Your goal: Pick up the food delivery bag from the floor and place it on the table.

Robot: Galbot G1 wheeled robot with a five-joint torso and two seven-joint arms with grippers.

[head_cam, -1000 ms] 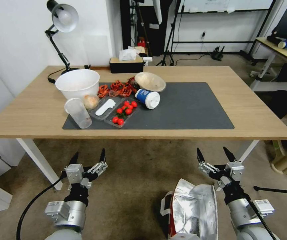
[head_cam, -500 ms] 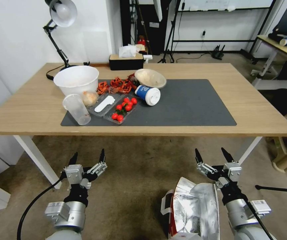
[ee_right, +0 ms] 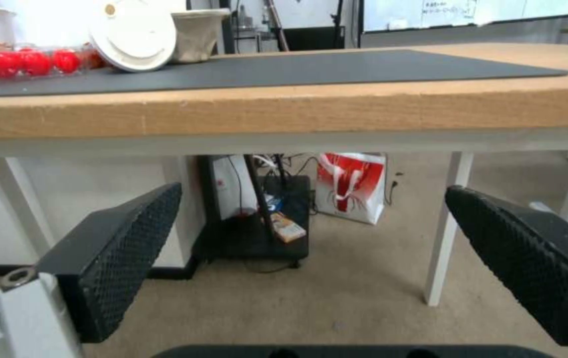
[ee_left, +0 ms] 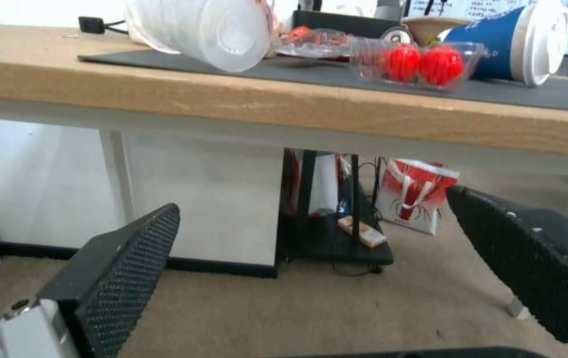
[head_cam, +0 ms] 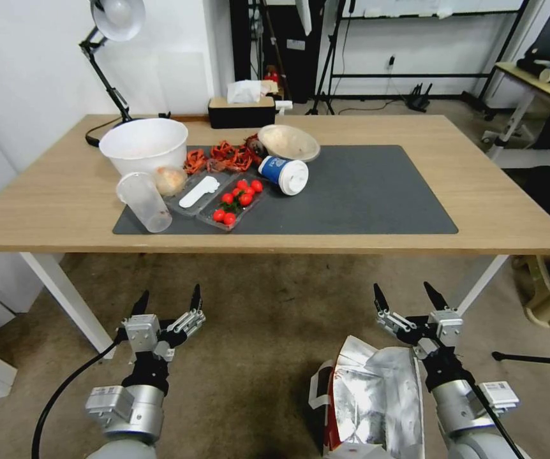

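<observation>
The food delivery bag (head_cam: 367,398) stands on the floor (head_cam: 268,331) near the bottom of the head view, its silver foil lining open upward and a white handle on its left side. My right gripper (head_cam: 406,292) hovers open just past the bag's far right corner, touching nothing. Further left, over bare floor, my left gripper (head_cam: 168,298) is open too. The table (head_cam: 492,204), light wood with a dark grey mat (head_cam: 364,191), stands just ahead. In the wrist views the left gripper (ee_left: 317,278) and the right gripper (ee_right: 313,258) face the table's front edge from below its top.
The mat's left half holds a white bowl (head_cam: 144,145), a clear cup (head_cam: 142,201), a tomato tray (head_cam: 233,203), a tipped blue cup (head_cam: 282,174) and a beige bowl (head_cam: 289,142). A lamp and tissue box stand behind. Another red-and-white bag (ee_right: 350,186) sits beyond the table.
The whole head view has shifted a little, so the camera moved. Both grippers stay open in the same pose and the bag has not moved.
</observation>
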